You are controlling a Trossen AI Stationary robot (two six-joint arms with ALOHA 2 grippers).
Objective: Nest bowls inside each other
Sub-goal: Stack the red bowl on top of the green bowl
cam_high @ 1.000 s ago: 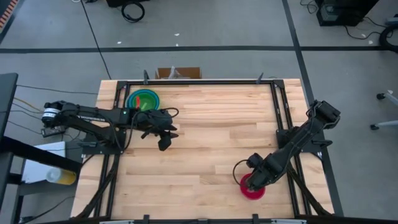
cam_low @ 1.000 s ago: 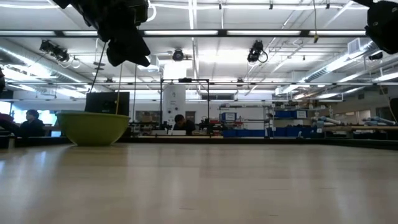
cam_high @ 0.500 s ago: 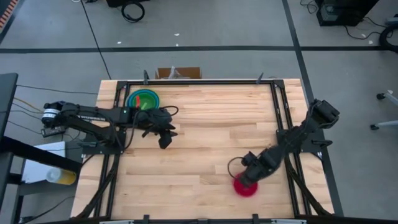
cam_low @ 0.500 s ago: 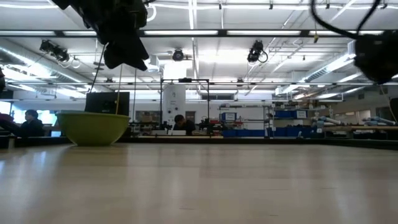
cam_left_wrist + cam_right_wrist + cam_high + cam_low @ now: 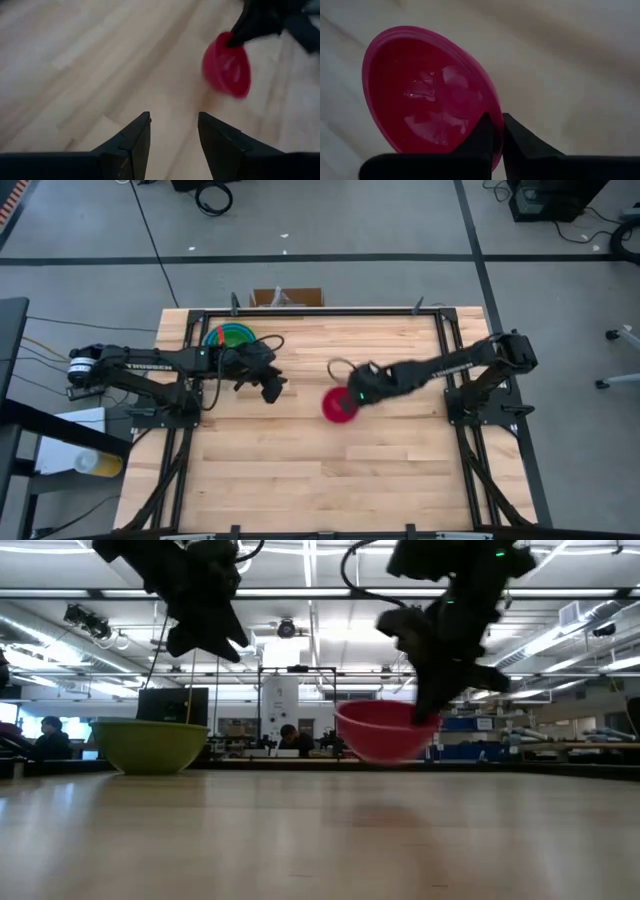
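The wooden table (image 5: 330,450) carries a stack of nested bowls (image 5: 226,337), the lime green bowl (image 5: 150,745) outermost, just behind the left gripper (image 5: 268,388), whose jaws hang open and empty. The right gripper (image 5: 353,397) has its jaws pinched on the rim of the magenta bowl (image 5: 338,406), lifted clear above mid-table.

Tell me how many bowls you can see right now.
4 visible: magenta bowl held above mid-table by the right gripper; a green bowl inside a blue bowl, nested in a lime green bowl, far left. Others may hide inside.
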